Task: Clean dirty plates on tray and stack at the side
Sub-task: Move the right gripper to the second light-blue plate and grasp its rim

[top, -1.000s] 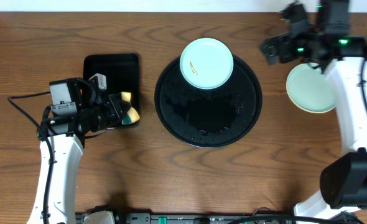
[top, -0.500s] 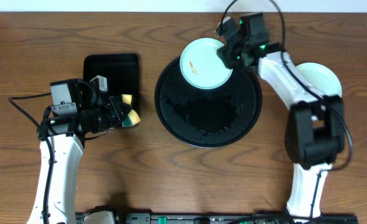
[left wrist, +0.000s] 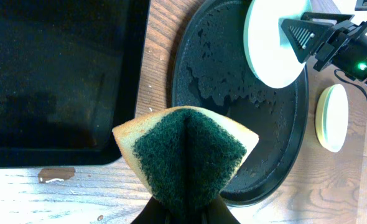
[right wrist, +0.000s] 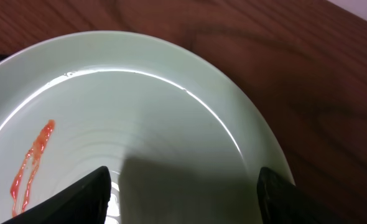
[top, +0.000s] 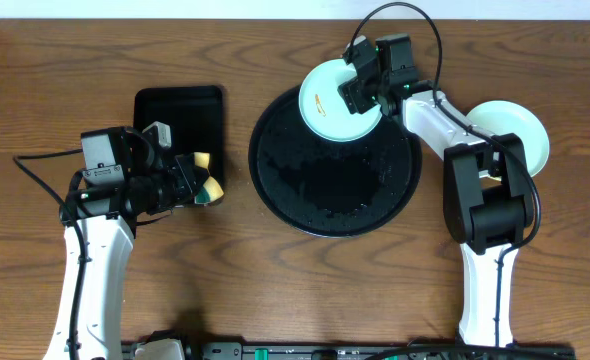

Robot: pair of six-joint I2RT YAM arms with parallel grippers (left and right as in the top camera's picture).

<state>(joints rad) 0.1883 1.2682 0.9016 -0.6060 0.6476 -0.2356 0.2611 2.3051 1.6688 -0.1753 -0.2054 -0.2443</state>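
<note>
Smeared plate (right wrist: pixel 140 118) directly beneath right tool (right wrist: pixel 183 183)

The plate (right wrist: pixel 140 106) is pale mint with a glossy sheen, marked by an orange-red smear (right wrist: pixel 31 165) in two thin streaks near its rim. The tray (top: pixel 315 195) is glossy black, mottled with wet patches. A second plate (top: pixel 515 135) is the same pale mint. The rectangular tray (top: pixel 175 115) is plain black. The sponge (left wrist: pixel 186 155) shows a dark green scouring face edged with yellow foam. The surface (top: pixel 275 290) is mid-brown wood with darker grain lines. The left arm (top: pixel 93 270) and right arm (top: pixel 425 112) are white with black joints. The right hand (right wrist: pixel 183 180) has black fingers (right wrist: pixel 90 190), and a small green light (left wrist: pixel 359 66) glows on it.
</note>
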